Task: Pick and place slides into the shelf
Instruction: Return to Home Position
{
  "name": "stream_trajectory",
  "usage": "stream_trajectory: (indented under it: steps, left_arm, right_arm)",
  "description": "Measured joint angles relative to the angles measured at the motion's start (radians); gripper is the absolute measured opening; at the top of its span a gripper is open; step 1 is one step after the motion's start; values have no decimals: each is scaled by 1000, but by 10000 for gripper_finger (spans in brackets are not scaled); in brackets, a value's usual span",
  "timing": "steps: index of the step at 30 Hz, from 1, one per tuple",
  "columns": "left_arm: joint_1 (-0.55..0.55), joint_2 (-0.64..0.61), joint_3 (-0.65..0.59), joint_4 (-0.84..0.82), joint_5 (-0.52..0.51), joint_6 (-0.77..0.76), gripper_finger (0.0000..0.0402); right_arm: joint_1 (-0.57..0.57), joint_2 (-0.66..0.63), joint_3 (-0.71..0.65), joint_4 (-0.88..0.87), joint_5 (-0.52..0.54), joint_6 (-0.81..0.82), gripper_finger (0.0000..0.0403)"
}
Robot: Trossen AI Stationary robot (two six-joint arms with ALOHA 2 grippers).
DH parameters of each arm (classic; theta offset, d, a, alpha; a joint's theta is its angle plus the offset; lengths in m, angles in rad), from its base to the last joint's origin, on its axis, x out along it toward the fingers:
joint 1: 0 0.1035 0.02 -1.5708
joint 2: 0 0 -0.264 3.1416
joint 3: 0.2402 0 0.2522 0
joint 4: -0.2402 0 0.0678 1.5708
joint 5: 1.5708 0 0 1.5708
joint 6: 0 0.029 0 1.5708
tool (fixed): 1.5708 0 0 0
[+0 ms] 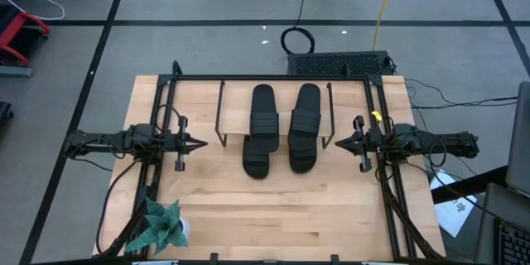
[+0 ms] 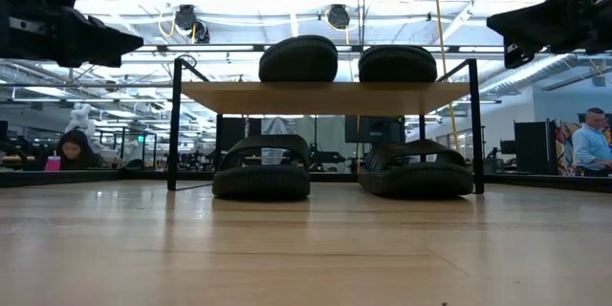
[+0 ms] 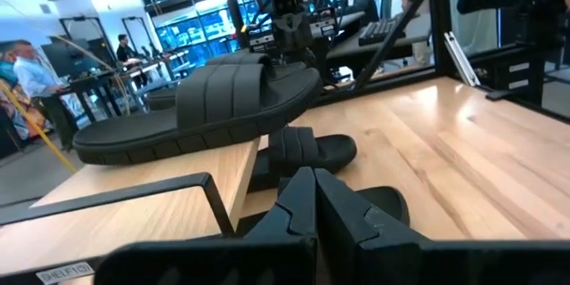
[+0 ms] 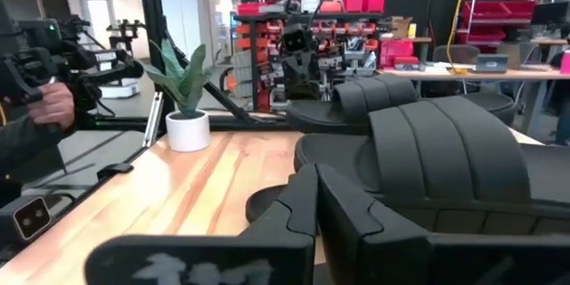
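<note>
Two slides (image 2: 298, 58) lie side by side on top of the shelf (image 2: 325, 97). Two more sit on the bench (image 1: 273, 215) beneath it, their ends poking out on the near side. The left jaws, clenched and empty, hover just left of the shelf. The right jaws, likewise clenched, hover just right. Both are apart from the slides.

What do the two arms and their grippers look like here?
The left arm and right arm are slim, jointed and matte black, trailed by black cables. The left gripper and right gripper have black wedge-shaped fingers tapering to points. A yellow patch marks the right wrist.
</note>
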Motion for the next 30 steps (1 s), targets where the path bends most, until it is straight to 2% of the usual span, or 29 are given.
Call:
stream_trajectory:
  steps: [7,22,30]
  left_arm:
    - [0,0,0,3,-32,-12,0]
    - [0,0,0,2,-38,-25,0]
    - [0,0,-1,2,-39,-66,7]
  right_arm:
    - [-2,1,-81,103,24,0,0]
    - [-3,0,-86,108,20,-46,0]
    - [0,0,-87,118,20,8,0]
